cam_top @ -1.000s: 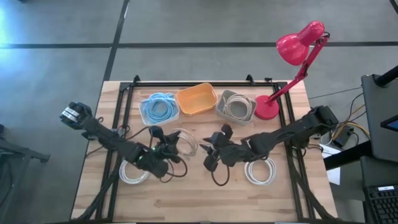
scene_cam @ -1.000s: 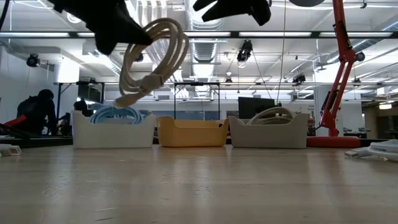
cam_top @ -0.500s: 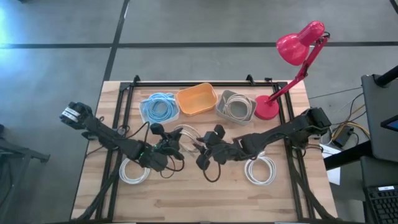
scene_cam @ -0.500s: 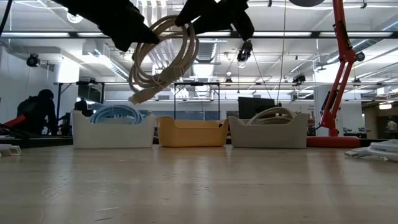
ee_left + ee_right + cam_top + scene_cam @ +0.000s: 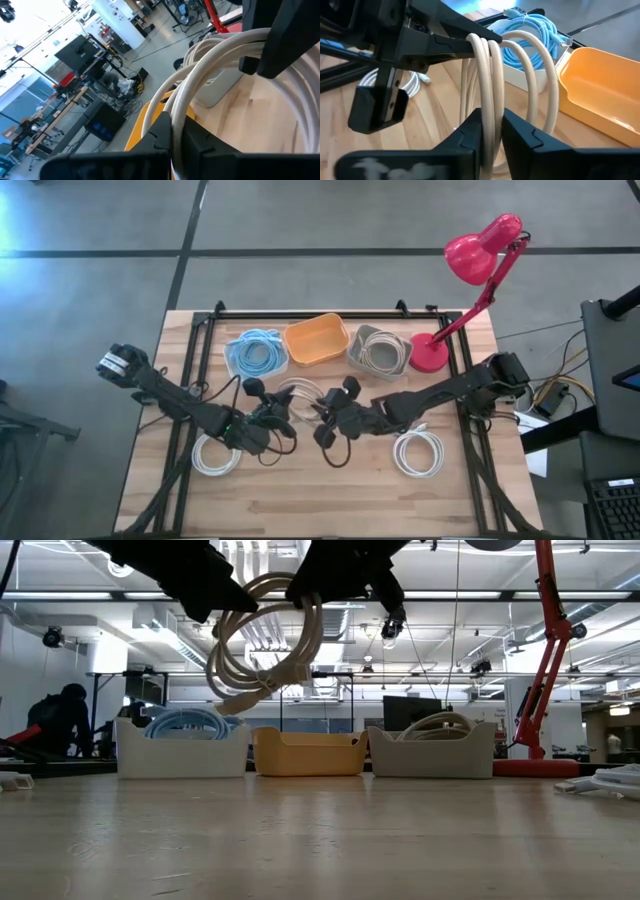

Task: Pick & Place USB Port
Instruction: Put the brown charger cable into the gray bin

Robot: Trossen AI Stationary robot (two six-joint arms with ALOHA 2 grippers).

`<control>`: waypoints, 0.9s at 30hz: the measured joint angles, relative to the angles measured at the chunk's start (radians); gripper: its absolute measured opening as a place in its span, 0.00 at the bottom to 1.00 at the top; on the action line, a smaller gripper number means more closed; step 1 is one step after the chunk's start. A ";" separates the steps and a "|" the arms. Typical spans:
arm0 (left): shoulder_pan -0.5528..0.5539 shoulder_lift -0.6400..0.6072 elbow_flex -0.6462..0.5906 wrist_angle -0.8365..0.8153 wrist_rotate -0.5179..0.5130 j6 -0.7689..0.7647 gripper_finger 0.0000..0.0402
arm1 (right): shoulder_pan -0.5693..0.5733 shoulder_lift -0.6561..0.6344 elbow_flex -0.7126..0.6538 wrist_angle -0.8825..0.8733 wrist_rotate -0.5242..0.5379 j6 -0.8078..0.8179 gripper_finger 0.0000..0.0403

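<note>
A coil of beige cable [image 5: 300,400] hangs in the air above the table's middle, between my two grippers; its plug end [image 5: 232,697] dangles lowest. My left gripper [image 5: 276,415] comes from the table's left and is shut on the coil's left side. My right gripper [image 5: 328,416] comes from the right and is shut on the coil's right side. In the low view the coil [image 5: 265,645] hangs below both dark grippers, clear of the table. My left gripper pinches several strands of the coil [image 5: 179,107] between its two fingers, which lie across the strands. The coil is lifted clear and hangs below the fingers. My right gripper pinches a bundle of strands [image 5: 489,107] on the coil's opposite side between its two fingers [image 5: 470,131], across the strands, coming from the table's right. The loops arch up from its fingers toward the left gripper [image 5: 445,42].
Along the far edge stand a white bin of blue cable [image 5: 256,353], an orange bin [image 5: 316,340] and a grey bin of beige cable [image 5: 380,352]. A pink lamp [image 5: 432,352] stands at the far right. White cable coils lie near left [image 5: 215,455] and near right [image 5: 418,452].
My right gripper has moved toward the table's left, up to the hanging coil, and has taken hold of its right side. The coil has stayed lifted in my left gripper and has shifted a little toward the right gripper.
</note>
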 joint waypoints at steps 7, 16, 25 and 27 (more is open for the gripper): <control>0.000 0.000 0.000 0.003 0.015 -0.002 0.07 | 0.001 0.002 0.000 -0.019 -0.004 -0.015 0.04; 0.003 0.000 0.002 0.006 0.058 -0.026 0.26 | 0.003 0.000 0.000 -0.102 0.067 0.011 0.04; 0.003 0.000 0.002 0.003 0.029 -0.036 0.42 | 0.004 -0.094 0.003 -0.410 0.200 0.200 0.03; 0.003 0.000 0.002 0.003 0.028 -0.041 0.43 | 0.003 -0.125 0.003 -0.518 0.245 0.256 0.03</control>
